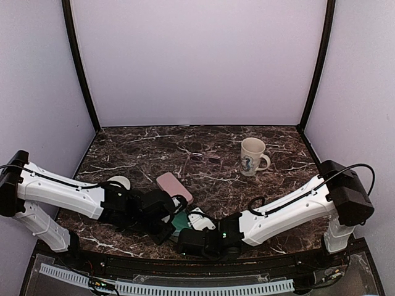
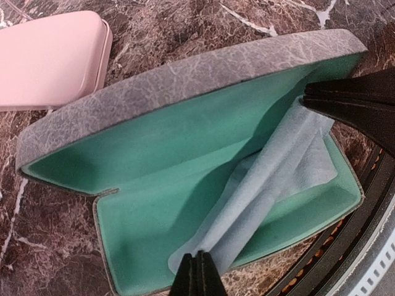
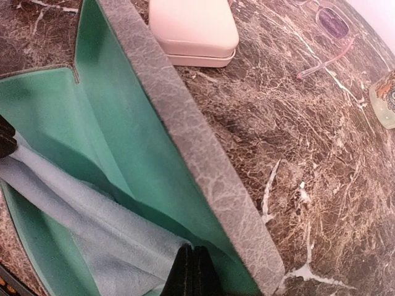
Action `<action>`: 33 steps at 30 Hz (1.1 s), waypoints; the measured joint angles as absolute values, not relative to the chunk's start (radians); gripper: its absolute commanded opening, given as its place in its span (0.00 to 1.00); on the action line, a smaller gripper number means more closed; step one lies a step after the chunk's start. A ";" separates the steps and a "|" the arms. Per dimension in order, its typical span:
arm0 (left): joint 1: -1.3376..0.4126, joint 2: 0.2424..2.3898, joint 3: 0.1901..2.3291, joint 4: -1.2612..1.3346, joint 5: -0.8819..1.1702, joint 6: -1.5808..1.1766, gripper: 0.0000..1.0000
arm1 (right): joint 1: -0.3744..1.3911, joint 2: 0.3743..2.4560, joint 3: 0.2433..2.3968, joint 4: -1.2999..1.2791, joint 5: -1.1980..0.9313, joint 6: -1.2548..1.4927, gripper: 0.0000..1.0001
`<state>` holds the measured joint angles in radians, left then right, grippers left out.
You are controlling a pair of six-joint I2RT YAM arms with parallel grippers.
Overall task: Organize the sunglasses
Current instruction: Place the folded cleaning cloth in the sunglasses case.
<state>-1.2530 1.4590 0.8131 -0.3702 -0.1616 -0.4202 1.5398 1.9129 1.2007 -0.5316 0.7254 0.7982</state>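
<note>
Nearest, at the front edge of the dark marble table (image 1: pixel 142 148): left gripper (image 2: pixel 197 276) and right gripper (image 3: pixel 193 271), tips pressed fully together, each pinching an opposite end of a light blue cloth (image 2: pixel 271 185). Cloth stretched between them inside an open grey case (image 2: pixel 185 80), teal lining, lid raised. Just behind the grey lid: a closed pink case (image 2: pixel 49 55), plain, no marking to read. Between the grippers and everything further back: that raised lid and the pink case. Beyond, well apart from both cases, on bare marble: the sunglasses (image 3: pixel 333 23), translucent pink frame, dark lenses, one arm unfolded. Near them, to the right: a white mug (image 1: pixel 252 155), upright, handle to the right, dark print on its side too small to read.
</note>
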 measured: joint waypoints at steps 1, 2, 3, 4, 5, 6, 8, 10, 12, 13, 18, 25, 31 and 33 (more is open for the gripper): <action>-1.253 1.459 0.810 -0.369 -0.157 -0.424 0.00 | 1.540 1.913 1.200 -0.526 0.725 0.794 0.00; -1.253 1.459 0.807 -0.367 -0.152 -0.427 0.00 | 1.540 1.913 1.198 -0.519 0.724 0.791 0.00; -1.253 1.459 0.802 -0.364 -0.146 -0.429 0.00 | 1.540 1.912 1.196 -0.513 0.722 0.788 0.00; -1.253 1.460 0.798 -0.361 -0.139 -0.432 0.00 | 1.539 1.911 1.192 -0.506 0.720 0.784 0.00; -1.254 1.462 0.795 -0.357 -0.133 -0.435 0.00 | 1.539 1.911 1.190 -0.501 0.718 0.781 0.00; -1.255 1.467 0.794 -0.354 -0.128 -0.440 0.00 | 1.539 1.910 1.189 -0.497 0.718 0.778 0.00; -1.255 1.481 0.794 -0.345 -0.118 -0.448 0.00 | 1.539 1.907 1.185 -0.491 0.718 0.770 0.00; -1.258 1.502 0.794 -0.333 -0.108 -0.455 0.00 | 1.539 1.901 1.176 -0.479 0.718 0.757 0.00; -1.267 1.523 0.794 -0.318 -0.097 -0.460 0.00 | 1.539 1.896 1.169 -0.474 0.719 0.739 0.00; -1.268 1.530 0.794 -0.314 -0.092 -0.461 0.00 | 1.539 1.892 1.165 -0.474 0.720 0.733 0.00; -1.282 1.563 0.802 -0.279 -0.064 -0.463 0.00 | 1.538 1.871 1.159 -0.468 0.744 0.680 0.00; -1.300 1.575 0.841 -0.262 -0.053 -0.460 0.00 | 1.538 1.805 1.098 -0.440 0.751 0.635 0.00; -1.301 1.497 0.850 -0.290 -0.094 -0.458 0.00 | 1.538 1.668 0.994 -0.357 0.688 0.625 0.00; -1.301 1.464 0.850 -0.301 -0.107 -0.461 0.00 | 1.538 1.637 0.974 -0.328 0.668 0.629 0.00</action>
<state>-1.3014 1.4639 0.8505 -0.3008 -0.1070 -0.4610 1.5383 1.6375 0.9737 -0.3279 0.6678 0.6292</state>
